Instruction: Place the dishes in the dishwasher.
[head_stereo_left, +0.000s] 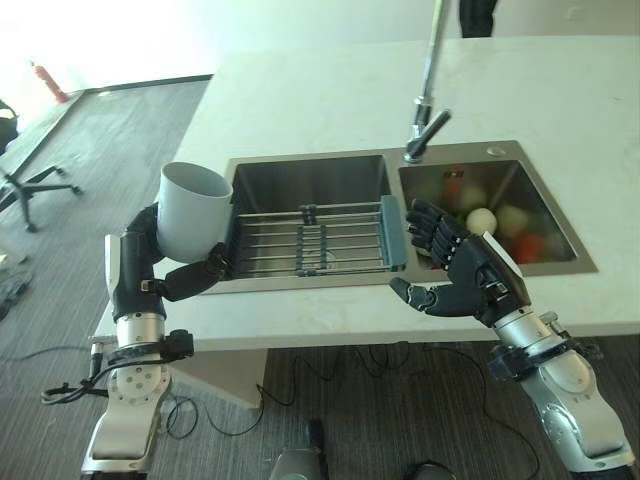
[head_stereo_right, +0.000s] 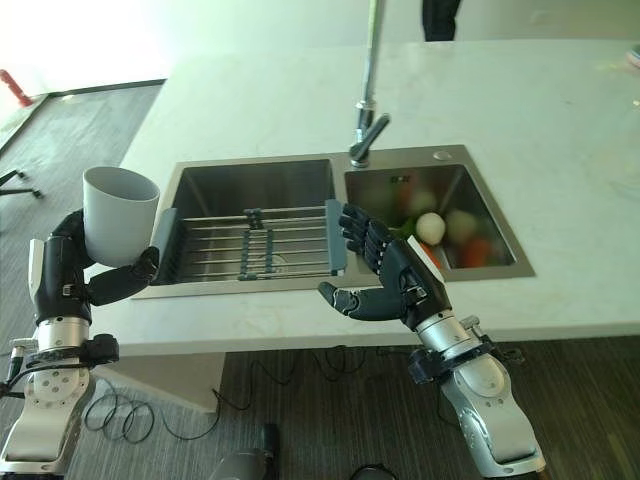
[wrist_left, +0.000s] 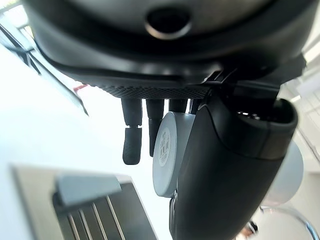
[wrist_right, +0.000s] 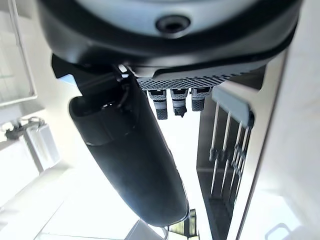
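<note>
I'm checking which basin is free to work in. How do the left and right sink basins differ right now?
The left steel sink basin is spanned by a grey-ended wire drying rack, with no food visible in it; the right steel sink basin has no rack and holds round fruit or vegetables. The open right hand hovers at the right basin's front corner; the left hand holds a white cup beside the left basin. Both basins are rectangular.

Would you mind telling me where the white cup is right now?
The white cup is upright in the left hand, held over the counter edge just left of the drying rack across the left sink basin.
</note>
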